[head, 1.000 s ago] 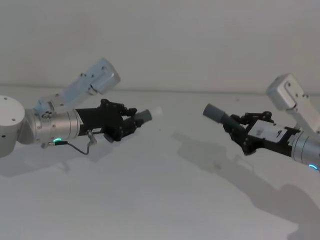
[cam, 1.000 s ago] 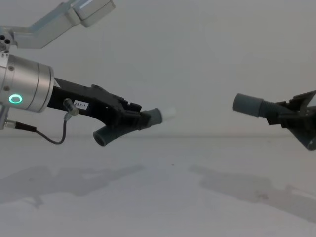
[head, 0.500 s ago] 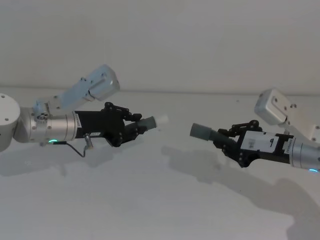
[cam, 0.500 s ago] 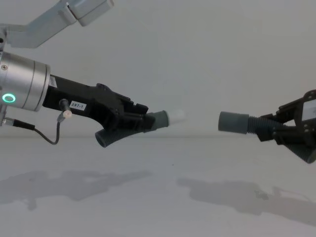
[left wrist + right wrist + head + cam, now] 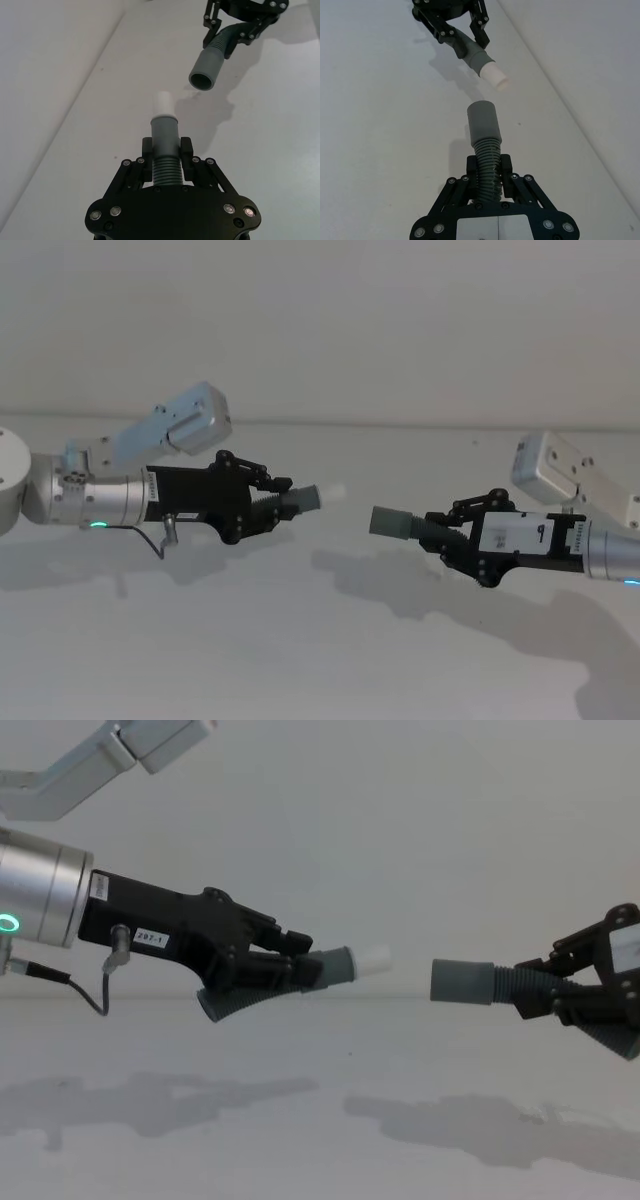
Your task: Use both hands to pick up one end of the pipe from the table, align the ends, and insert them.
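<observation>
Left gripper (image 5: 285, 970) clamped on white-tipped hose piece (image 5: 335, 965), right gripper (image 5: 560, 995) clamped on wider-sleeved hose piece (image 5: 462, 982), cuffs facing, just apart, above table (image 5: 320, 1120).

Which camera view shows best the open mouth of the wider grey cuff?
The left wrist view: it looks into the hollow mouth of the wider cuff, held by the right gripper. The chest view and head view show it side-on; the right wrist view shows its outside.
</observation>
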{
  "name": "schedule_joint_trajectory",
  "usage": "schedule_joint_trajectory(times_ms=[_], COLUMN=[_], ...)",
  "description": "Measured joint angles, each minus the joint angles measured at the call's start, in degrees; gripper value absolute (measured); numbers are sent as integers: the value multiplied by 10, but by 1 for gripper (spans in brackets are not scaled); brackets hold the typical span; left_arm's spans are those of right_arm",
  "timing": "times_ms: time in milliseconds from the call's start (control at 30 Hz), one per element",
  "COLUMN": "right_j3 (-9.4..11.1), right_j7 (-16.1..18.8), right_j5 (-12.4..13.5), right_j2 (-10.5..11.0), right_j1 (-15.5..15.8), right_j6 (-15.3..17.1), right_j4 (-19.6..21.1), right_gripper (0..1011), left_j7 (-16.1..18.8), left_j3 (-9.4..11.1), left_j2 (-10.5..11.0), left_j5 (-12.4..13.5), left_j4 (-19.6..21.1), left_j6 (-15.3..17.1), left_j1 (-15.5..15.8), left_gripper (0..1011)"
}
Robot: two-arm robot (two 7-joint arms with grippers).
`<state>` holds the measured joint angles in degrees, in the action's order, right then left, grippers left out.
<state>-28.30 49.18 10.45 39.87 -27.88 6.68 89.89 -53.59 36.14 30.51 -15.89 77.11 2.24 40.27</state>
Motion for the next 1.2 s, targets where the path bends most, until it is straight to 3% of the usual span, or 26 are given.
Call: schedule_joint_trajectory(times_ms=[467,1200], right_j3=[-6,-18], right_j7=[14,9], right_j5=[15,30], right_j2=[9,8], right_j1=[-5,-4], right_j6=[-15,-2], right_j4=[0,8], right_gripper=[275,275], left_j7=[-28,-42], left_j3=[11,19], left_j2=[14,21], left_j5=[-5,-24], left_j4=[-4,2], left_j6=[-32,-48], left_j1=[6,7], left_gripper=[320,320])
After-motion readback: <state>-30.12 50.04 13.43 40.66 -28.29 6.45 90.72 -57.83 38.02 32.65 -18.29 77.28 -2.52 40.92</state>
